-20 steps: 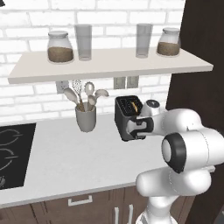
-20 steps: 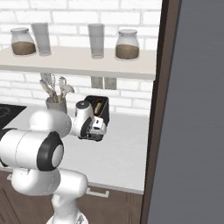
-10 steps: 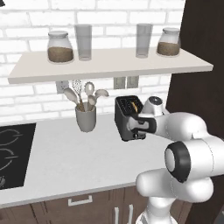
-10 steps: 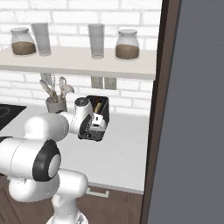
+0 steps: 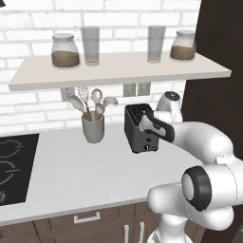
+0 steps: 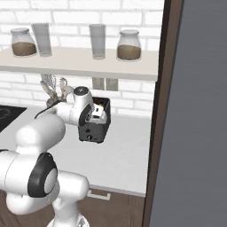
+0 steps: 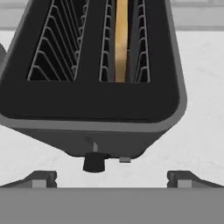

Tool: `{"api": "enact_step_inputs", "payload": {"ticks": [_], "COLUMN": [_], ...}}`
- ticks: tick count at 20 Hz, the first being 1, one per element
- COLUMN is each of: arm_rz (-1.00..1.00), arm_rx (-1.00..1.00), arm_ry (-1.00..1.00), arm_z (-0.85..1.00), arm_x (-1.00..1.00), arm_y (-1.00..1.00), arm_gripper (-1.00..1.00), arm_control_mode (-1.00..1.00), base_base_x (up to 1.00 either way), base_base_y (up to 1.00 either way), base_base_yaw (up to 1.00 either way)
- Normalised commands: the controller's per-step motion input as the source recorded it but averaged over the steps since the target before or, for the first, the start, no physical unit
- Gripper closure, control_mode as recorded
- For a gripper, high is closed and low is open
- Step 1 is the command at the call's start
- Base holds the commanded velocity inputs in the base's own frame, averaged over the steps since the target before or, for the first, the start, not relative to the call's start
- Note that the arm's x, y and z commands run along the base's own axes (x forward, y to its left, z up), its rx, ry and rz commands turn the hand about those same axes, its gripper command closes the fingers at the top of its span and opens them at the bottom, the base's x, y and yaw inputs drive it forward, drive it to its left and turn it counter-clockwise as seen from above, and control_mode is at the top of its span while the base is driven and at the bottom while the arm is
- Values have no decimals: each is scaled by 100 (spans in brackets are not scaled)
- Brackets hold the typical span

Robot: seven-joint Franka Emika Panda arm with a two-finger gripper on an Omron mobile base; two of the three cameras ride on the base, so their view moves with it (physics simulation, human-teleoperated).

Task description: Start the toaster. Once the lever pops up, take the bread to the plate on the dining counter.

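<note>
Toaster on speckled worktop, just right of utensil cup. Bread upright in right slot, seen from hand view. Gripper above near end, jaws spread wide, empty.

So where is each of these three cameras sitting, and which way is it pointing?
Left base view: behind the arm's left, looking forward and down at the toaster on the worktop; the white arm rises lower right.
Right base view: behind its right, same scene; the arm rises lower left.
Hand view: on the hand, looking down into the slots at the bread; the open tool shows at the bottom.
All three share the toaster.
</note>
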Motion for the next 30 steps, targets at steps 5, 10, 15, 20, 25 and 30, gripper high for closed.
{"api": "enact_step_inputs", "payload": {"ticks": [5,10,15,20,25,30], "arm_rz": [0,0,0,2,0,0], "arm_rx": [2,3,1,0,0,0], "arm_ry": [-20,-23,-13,-3,-1,-4], "arm_z": [34,22,3,11,11,0], "arm_x": [-13,-1,5,16,32,12], "arm_y": [-19,-8,0,0,0,0], "arm_gripper": [-100,-100,-100,-100,-100,-100], "arm_control_mode": [-100,-100,-100,-100,-100,-100], "base_base_x": [0,0,0,0,0,0], "base_base_y": [0,0,0,0,0,0], "base_base_yaw": [0,0,0,0,0,0]}}
